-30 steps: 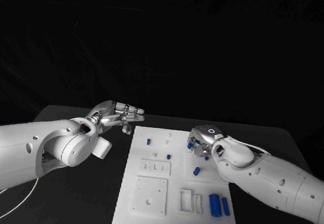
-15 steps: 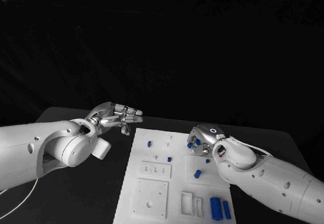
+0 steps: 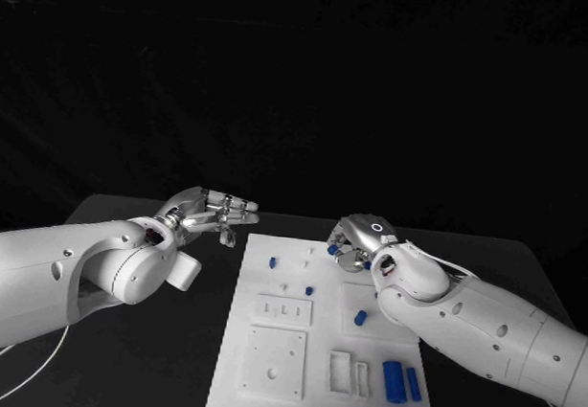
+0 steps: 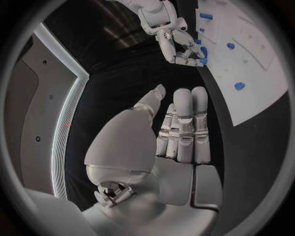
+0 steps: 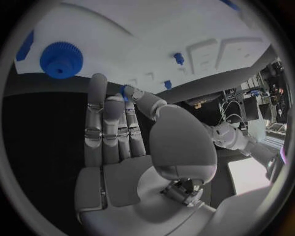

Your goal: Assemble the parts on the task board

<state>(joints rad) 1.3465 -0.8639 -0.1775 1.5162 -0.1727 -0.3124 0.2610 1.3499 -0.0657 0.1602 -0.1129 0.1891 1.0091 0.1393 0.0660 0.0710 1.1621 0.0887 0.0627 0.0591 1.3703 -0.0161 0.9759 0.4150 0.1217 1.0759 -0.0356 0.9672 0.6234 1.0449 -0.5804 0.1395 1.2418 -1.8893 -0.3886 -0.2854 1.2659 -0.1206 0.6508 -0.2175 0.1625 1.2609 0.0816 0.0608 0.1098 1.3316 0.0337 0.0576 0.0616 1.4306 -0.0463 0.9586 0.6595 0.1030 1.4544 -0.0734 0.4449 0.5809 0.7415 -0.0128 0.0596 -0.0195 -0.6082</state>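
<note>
The white task board [image 3: 316,403] lies in the middle of the table. My right hand [image 3: 357,241] hovers over the board's far right part and pinches a small blue part [image 5: 123,91] between thumb and fingertip; the same part [image 4: 202,51] shows at its fingertips in the left wrist view. A blue gear [image 5: 61,59] sits on the board [image 5: 129,29] just ahead of that hand. My left hand [image 3: 215,212] hangs off the board's far left corner, fingers straight and holding nothing. Small blue pegs [image 3: 271,260] [image 3: 309,289] [image 3: 361,317] stand on the board.
Two longer blue pieces [image 3: 391,377] [image 3: 413,384] lie side by side near the board's right edge. White raised blocks [image 3: 274,357] and a slotted holder [image 3: 348,372] occupy the near half. Bare black table [image 3: 155,364] flanks the board.
My right hand has risen and drawn back toward the board's far edge, carrying the small blue part. The left hand has hardly moved.
</note>
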